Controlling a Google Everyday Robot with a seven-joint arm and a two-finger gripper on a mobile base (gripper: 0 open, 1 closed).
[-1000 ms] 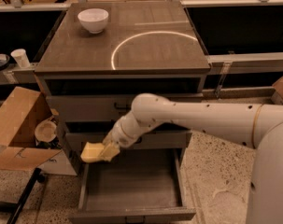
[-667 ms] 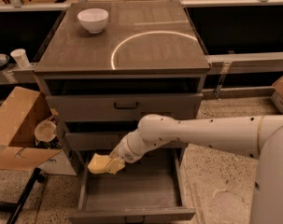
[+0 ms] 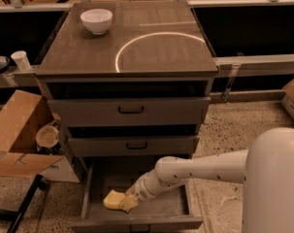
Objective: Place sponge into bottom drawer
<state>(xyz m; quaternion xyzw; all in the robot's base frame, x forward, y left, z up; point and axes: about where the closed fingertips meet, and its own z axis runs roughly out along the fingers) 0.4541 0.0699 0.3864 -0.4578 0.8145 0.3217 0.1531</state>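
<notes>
The bottom drawer is pulled open at the foot of the grey-brown cabinet. The pale-yellow sponge is low inside it, on or just above the grey floor at the left. My gripper reaches down into the drawer from the right on a white arm and is shut on the sponge's right end. The two shallower drawers above are closed.
A white bowl stands on the cabinet top at the back left. An open cardboard box lies on the floor to the left. A paper cup stands on a ledge at far left.
My gripper has carried the sponge down and to the right, from in front of the middle drawer into the open bottom drawer.
</notes>
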